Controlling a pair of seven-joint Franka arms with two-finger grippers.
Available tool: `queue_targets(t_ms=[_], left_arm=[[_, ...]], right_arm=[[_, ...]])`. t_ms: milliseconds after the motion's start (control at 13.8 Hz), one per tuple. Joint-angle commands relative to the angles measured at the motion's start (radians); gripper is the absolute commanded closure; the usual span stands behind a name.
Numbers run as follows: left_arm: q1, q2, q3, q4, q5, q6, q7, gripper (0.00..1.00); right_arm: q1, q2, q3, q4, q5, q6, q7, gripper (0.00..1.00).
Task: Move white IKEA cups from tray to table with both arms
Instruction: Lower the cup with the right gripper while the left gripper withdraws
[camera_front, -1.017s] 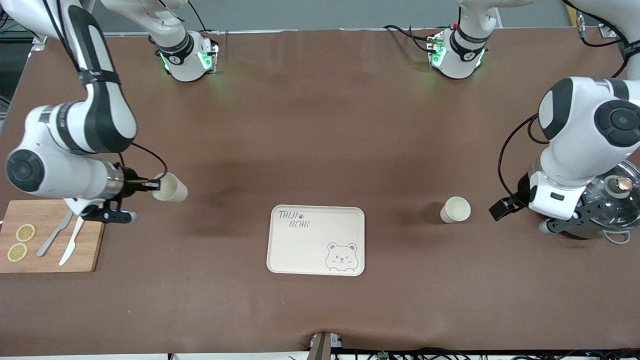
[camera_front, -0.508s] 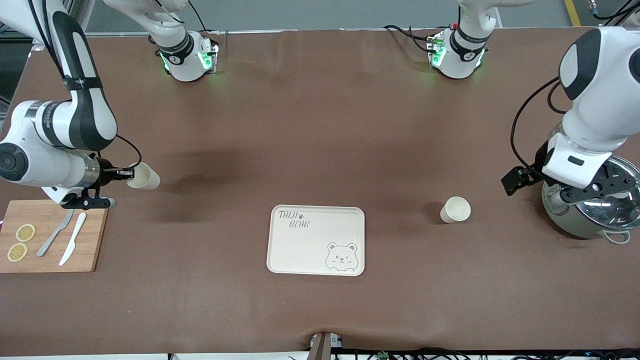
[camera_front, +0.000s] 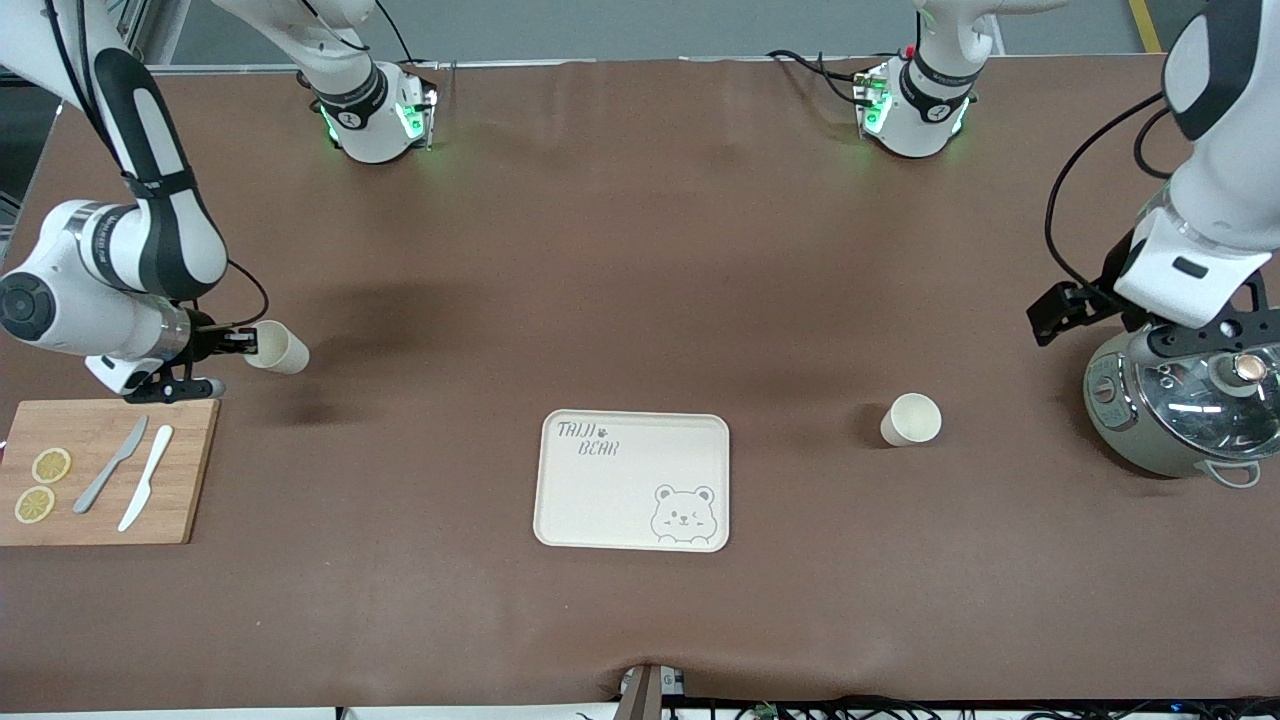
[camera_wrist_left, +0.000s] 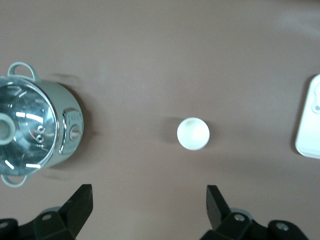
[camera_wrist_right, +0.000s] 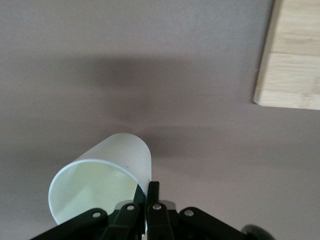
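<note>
Cup one (camera_front: 277, 347) hangs tilted in the right gripper (camera_front: 240, 343), whose fingers pinch its rim wall shut, over bare brown table (camera_front: 640, 250) just past the wooden cutting board (camera_front: 100, 470) — seen from the bear tray (camera_front: 632, 480), it sits at about ten o'clock. In the right wrist view the same cup (camera_wrist_right: 102, 177) shows its open mouth, with the fingers (camera_wrist_right: 151, 200) clamped on its edge and a corner of the board (camera_wrist_right: 290, 55) nearby.

Cup two (camera_front: 911, 419) stands upright on the table at roughly two o'clock from the tray, between the tray and the grey-green pot (camera_front: 1175, 415), apart from both. Left gripper (camera_front: 1160, 335) hovers above the pot with nothing between its fingers; the left wrist view shows its fingertips (camera_wrist_left: 82, 200) spread wide, with the upright cup (camera_wrist_left: 193, 133), the pot (camera_wrist_left: 37, 132) and an edge of the tray (camera_wrist_left: 307, 120) below.

On the cutting board lie two lemon slices (camera_front: 42, 485) and two knives (camera_front: 128, 480).
</note>
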Motion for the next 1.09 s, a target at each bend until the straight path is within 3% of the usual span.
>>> queue_targets(t_ms=[0,581,654,726,799,1017], left_arm=[[0.007,-0.008,-0.009,0.037,-0.030,-0.043,0.026,0.00],[0.010,0.020,0.002,0.103,-0.059,-0.043,0.101,0.00],[0.008,0.020,0.002,0.106,-0.056,-0.043,0.107,0.00],[0.010,0.018,0.003,0.108,-0.053,-0.043,0.109,0.00],[0.014,0.017,0.003,0.109,-0.053,-0.043,0.115,0.00],[0.029,0.005,0.006,0.112,-0.056,-0.047,0.171,0.00]], right_arm=[[-0.032,-0.024,0.021,-0.072,-0.017,0.057,-0.008,1.00],[-0.051,0.032,0.021,-0.072,-0.015,0.097,-0.016,1.00],[-0.051,0.038,0.022,-0.072,-0.012,0.097,-0.016,0.86],[-0.051,0.041,0.023,-0.067,-0.011,0.095,-0.016,0.47],[-0.051,0.041,0.023,-0.063,-0.008,0.092,-0.016,0.00],[-0.058,0.036,0.024,-0.015,-0.005,0.036,-0.035,0.00]])
